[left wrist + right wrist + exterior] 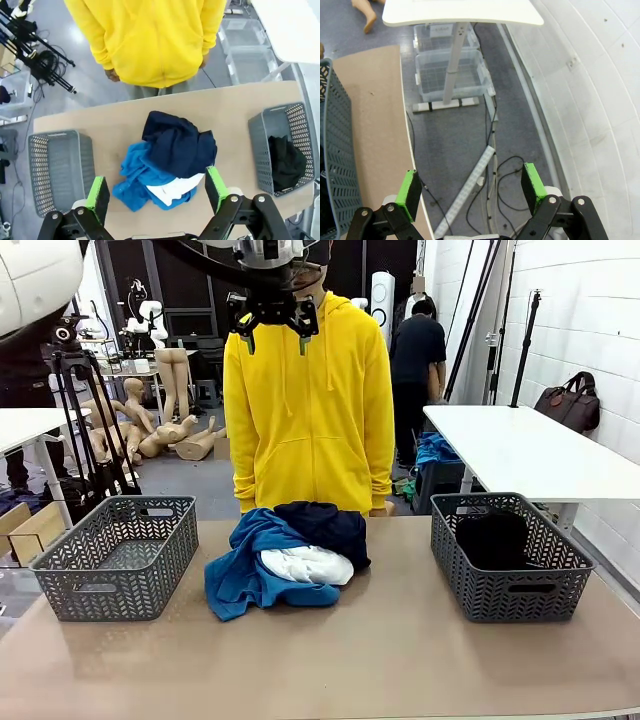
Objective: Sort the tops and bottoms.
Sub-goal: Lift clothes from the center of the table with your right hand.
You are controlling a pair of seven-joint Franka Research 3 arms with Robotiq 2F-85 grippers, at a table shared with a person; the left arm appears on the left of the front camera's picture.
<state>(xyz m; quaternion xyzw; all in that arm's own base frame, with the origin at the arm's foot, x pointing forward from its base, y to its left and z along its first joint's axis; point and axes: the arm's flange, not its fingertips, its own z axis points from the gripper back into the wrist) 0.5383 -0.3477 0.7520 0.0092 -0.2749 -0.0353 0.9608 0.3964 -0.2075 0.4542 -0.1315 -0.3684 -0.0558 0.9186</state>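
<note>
Three of the garments lie heaped together in the middle of the bench (420,660). The dark navy one (325,523) sits at the far side of the heap, crumpled and highest. The bright blue one (240,575) spreads widest, spilling toward my left and wrapping under the front. The white one (310,565) is a small rumpled bundle tucked between them at the near side. The fourth, the black one (493,540), lies bunched inside the grey basket on my right (510,600). The grey basket on my left (115,590) stands well apart from the heap.

My left jaws hang high over the heap, spread wide with nothing between them. In the left wrist view the green pads (98,196) frame the pile from above. That view looks down at a slant, so the navy cloth covers much of the white, which peeks out as a narrow strip. The front view gives the heap's height and the white's rounded bulk.

My right jaws are also wide apart and empty, their pads (409,194) over the bench edge beside the right basket's wall. Below lie the floor, cables and clear bins (452,75) under a white table.

A person in a yellow hoodie (310,410) stands at the far side of the bench.
</note>
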